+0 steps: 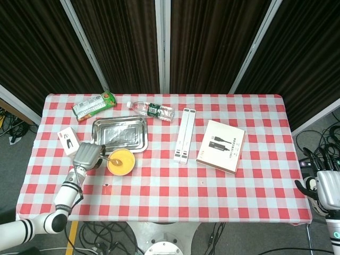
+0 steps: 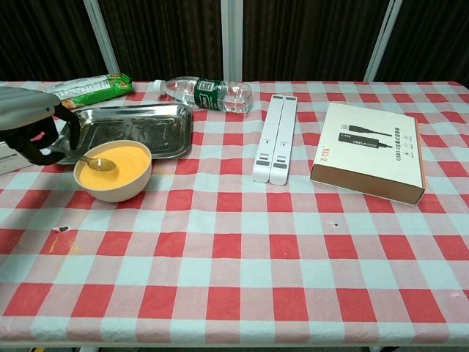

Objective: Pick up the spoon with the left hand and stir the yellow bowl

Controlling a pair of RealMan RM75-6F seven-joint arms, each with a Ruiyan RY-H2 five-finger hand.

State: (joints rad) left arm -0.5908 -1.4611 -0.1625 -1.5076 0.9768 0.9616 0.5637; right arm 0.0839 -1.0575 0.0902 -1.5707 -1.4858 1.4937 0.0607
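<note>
The yellow bowl point(image 1: 121, 162) point(image 2: 114, 170) sits on the checked cloth just in front of the steel tray, filled with yellow-orange contents. My left hand point(image 1: 87, 155) point(image 2: 29, 128) is at the bowl's left side and holds the metal spoon point(image 1: 110, 159) point(image 2: 97, 162). The spoon's head lies on the left part of the yellow contents. My right hand point(image 1: 325, 186) hangs off the table's right edge with its fingers apart and nothing in it; only the head view shows it.
A steel tray point(image 2: 124, 129) lies behind the bowl, a small white box point(image 1: 67, 140) left of it. A snack packet point(image 2: 86, 91), a water bottle point(image 2: 205, 94), a white folded stand point(image 2: 274, 138) and a white cable box point(image 2: 368, 150) stand further back and right.
</note>
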